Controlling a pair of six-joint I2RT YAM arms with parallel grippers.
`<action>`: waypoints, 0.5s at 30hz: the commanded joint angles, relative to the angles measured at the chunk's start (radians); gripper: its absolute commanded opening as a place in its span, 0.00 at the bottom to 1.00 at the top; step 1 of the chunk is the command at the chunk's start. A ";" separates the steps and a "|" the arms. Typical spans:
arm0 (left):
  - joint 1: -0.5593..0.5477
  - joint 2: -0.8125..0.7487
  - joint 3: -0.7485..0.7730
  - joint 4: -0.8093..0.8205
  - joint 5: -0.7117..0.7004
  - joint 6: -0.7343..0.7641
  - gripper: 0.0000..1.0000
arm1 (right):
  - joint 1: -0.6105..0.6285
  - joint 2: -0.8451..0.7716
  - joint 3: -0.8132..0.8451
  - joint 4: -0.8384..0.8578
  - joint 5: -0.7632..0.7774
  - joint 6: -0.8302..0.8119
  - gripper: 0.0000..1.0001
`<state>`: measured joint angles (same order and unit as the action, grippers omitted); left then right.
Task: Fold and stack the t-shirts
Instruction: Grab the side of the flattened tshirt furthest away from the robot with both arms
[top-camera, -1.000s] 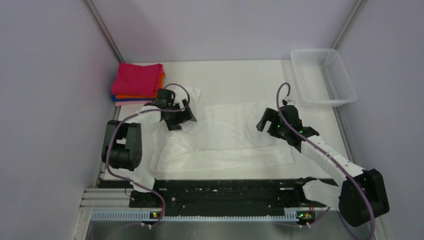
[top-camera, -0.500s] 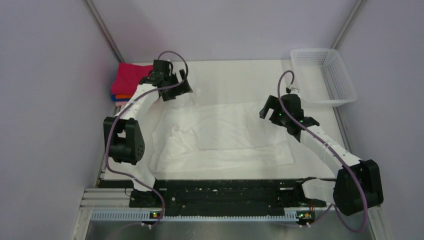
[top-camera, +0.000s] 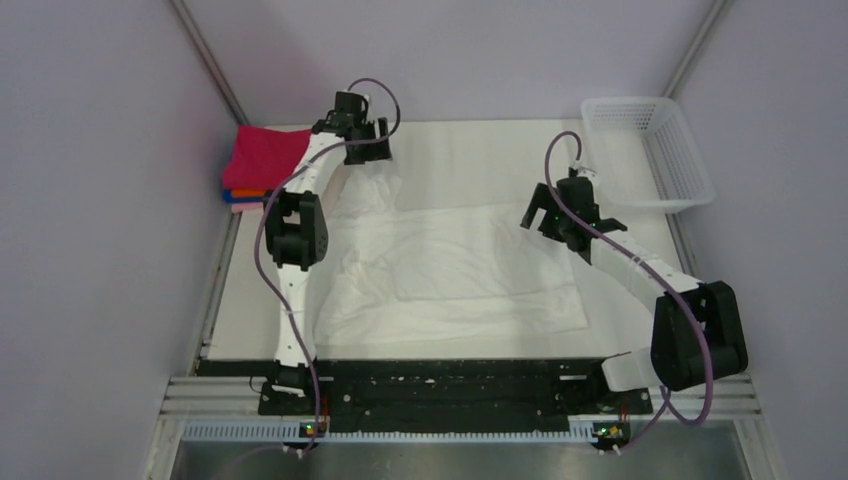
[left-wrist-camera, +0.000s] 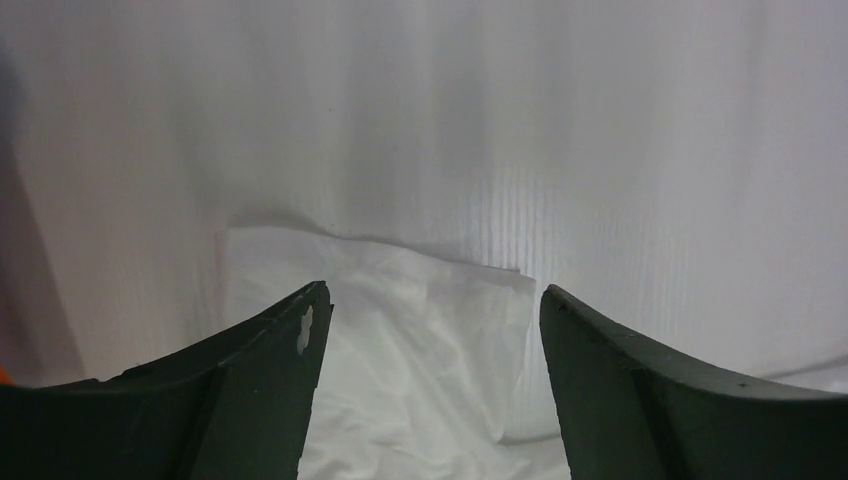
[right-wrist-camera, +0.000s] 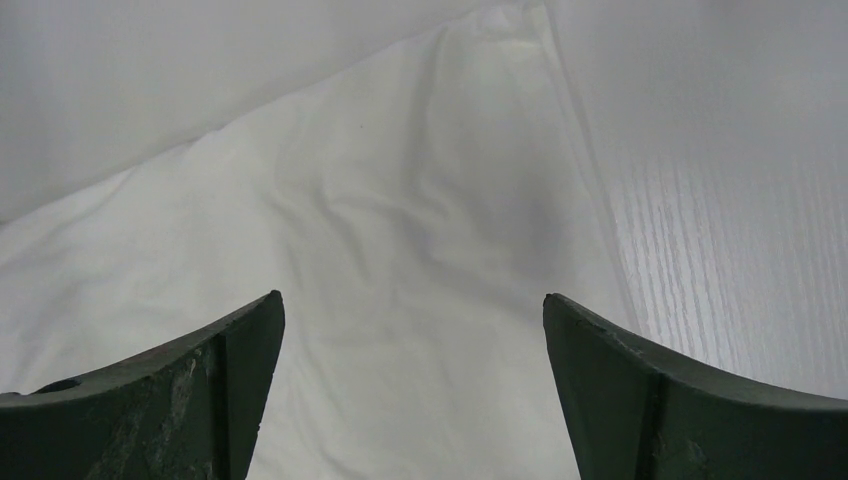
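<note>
Stack of folded shirts (top-camera: 268, 162) at far left corner of table (top-camera: 480, 150): magenta on top, with orange, blue and pink edges beneath. Judged complete.

White t-shirt (top-camera: 450, 265) spread mid-table, wrinkled, apparently partly doubled over, one sleeve trailing toward far left corner. Fold unfinished, not yet stacked.

Left gripper (top-camera: 364, 148) raised near far edge, just beside the stack and above that sleeve. Fingers apart, holding nothing.

Right gripper (top-camera: 552, 213) over shirt's right end. Fingers apart, nothing held.

Mesh basket (top-camera: 650, 150) at far right corner, not involved.

Remaining, by judgement: finish folds, square up, place on stack.
</note>
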<state>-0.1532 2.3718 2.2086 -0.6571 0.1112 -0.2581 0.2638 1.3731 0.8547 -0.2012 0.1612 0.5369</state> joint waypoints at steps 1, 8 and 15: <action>0.003 0.056 0.069 0.022 0.035 0.073 0.80 | -0.012 0.028 0.051 0.028 0.019 -0.021 0.99; -0.009 0.158 0.114 -0.012 0.001 0.071 0.78 | -0.014 0.057 0.052 0.031 0.012 -0.024 0.99; -0.049 0.169 0.115 -0.119 -0.151 0.127 0.67 | -0.015 0.063 0.050 0.030 0.004 -0.022 0.99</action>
<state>-0.1741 2.5290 2.2940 -0.6918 0.0628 -0.1852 0.2584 1.4361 0.8597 -0.2020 0.1627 0.5236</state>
